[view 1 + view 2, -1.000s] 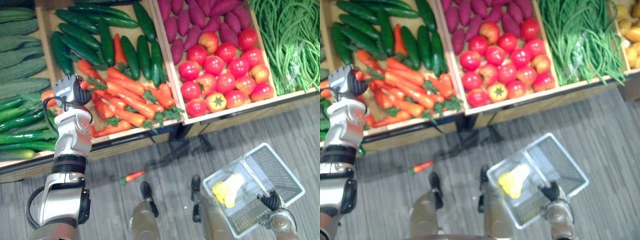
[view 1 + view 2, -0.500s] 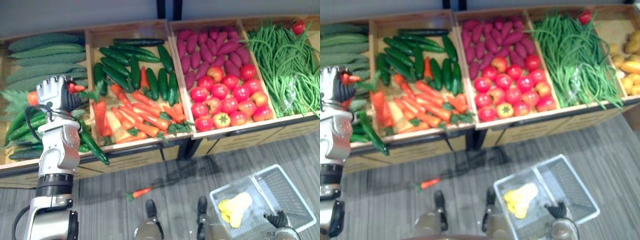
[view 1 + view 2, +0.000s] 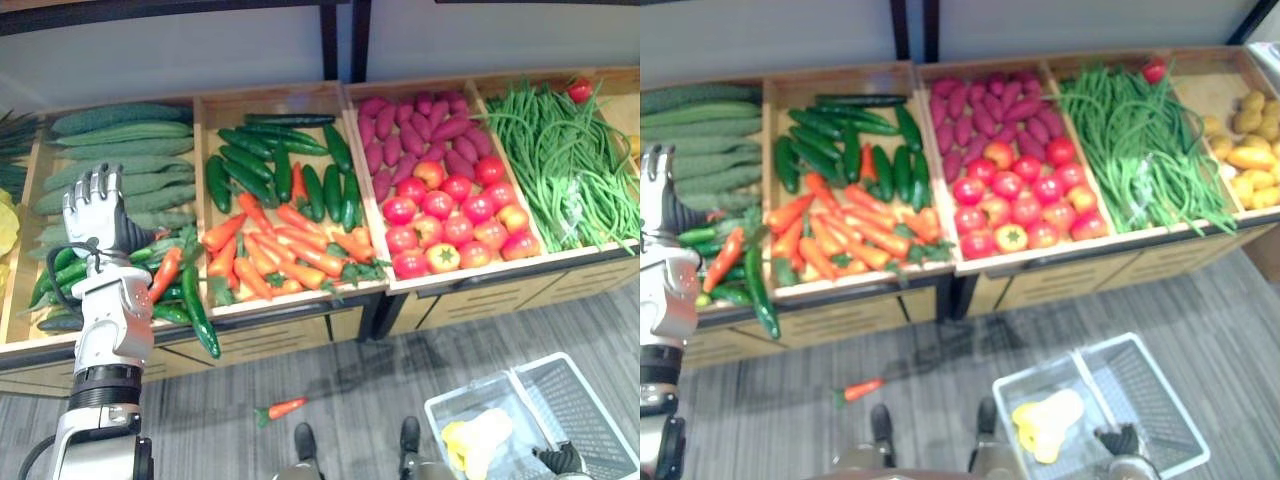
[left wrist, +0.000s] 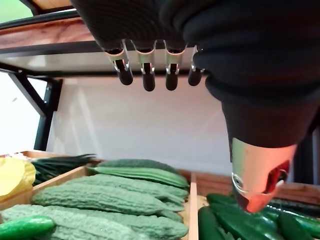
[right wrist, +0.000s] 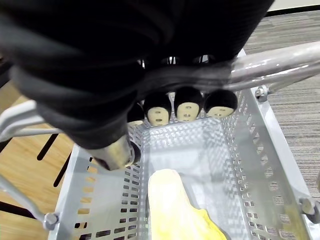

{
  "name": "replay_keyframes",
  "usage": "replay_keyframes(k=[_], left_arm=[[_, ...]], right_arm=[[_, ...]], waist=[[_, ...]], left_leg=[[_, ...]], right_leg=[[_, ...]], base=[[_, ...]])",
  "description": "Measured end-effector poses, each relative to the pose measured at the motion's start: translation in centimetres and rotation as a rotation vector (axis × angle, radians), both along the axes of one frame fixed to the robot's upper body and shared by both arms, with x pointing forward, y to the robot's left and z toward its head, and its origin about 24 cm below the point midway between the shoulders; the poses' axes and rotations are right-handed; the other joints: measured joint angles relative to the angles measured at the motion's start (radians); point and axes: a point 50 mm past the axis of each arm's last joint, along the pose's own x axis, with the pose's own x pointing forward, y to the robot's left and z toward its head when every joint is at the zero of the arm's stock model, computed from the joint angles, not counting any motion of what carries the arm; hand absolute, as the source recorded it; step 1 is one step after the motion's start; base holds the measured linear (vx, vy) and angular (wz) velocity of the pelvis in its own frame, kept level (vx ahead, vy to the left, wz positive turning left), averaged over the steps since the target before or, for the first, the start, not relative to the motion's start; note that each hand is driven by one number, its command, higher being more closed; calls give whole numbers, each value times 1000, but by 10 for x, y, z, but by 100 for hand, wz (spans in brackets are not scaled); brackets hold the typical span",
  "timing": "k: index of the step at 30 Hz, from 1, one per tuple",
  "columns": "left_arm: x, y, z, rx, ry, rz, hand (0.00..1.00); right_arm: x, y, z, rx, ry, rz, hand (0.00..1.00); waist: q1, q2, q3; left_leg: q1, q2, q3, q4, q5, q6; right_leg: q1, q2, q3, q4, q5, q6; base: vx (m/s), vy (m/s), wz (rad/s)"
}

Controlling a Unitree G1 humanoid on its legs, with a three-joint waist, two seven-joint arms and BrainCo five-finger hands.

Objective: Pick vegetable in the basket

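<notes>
Carrot (image 3: 165,272) is laid lengthwise toward crate (image 3: 30,352) front edge, just right of empty, open-fingered left hand (image 3: 94,208); basket (image 5: 255,135) gripped by right hand (image 5: 186,106).

The right robot hand (image 5: 185,107) has its dark-tipped fingers curled around the metal handle (image 5: 280,56) of a grey basket (image 5: 267,150) with many small holes in its walls. A pale yellow vegetable (image 5: 172,210) lies inside on the bottom. Beyond one side is the grey floor (image 5: 295,30), beyond the other a wooden panel (image 5: 22,167) with dark slots
</notes>
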Motion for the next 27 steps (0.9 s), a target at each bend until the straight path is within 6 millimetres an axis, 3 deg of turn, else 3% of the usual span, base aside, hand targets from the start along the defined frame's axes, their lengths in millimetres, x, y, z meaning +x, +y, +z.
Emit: replay_keyframes(k=[12,21,27], left_arm=[[-9,7,-41,-70,172,22,0],[-28,7,-84,-111,339,16,0],[-36,-16,-116,-327,329,1,0]], right_arm=[[-7,-3,-3,8,27,-31,100],[-5,-4,-2,3,26,-25,100],[-4,-4,-2,1,23,-22,100]], waist=[[-27,12,-21],[-44,16,-23],[-47,23,-28]], left_leg=[[32,-12,16,-19,-2,0],[35,-21,14,-19,-14,-9],[35,-28,13,-19,-15,-4]], right_leg=[[20,-3,16,-23,5,7],[22,-9,20,-40,7,10],[26,-14,23,-49,11,16]], base=[[28,-1,-5],[1,-2,-1],[5,-1,0]])
